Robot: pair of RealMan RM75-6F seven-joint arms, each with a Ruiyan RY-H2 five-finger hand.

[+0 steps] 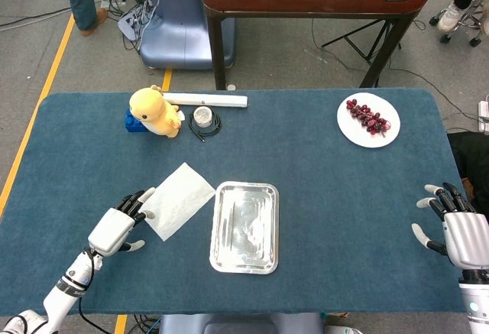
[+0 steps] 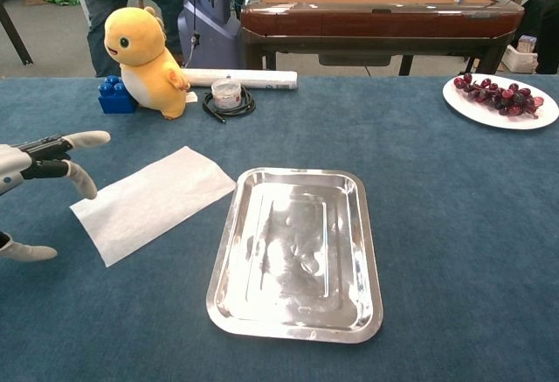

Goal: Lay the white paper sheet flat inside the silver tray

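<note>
Both hands empty, fingers spread, low in the head view.
Left hand (image 1: 116,227) at lower left of head view, palm down, fingers (image 1: 140,197) splayed and aimed up-right, thumb out to the right side; forearm trails down to the bottom-left corner. Chest view shows the same hand at the left edge, fingers pointing right, thumb lower down, holding nothing. Right hand (image 1: 457,231) at the lower right edge of head view, back of hand up, fingers apart and pointing up-left, thumb out to the left, wrist running off the bottom edge.
</note>
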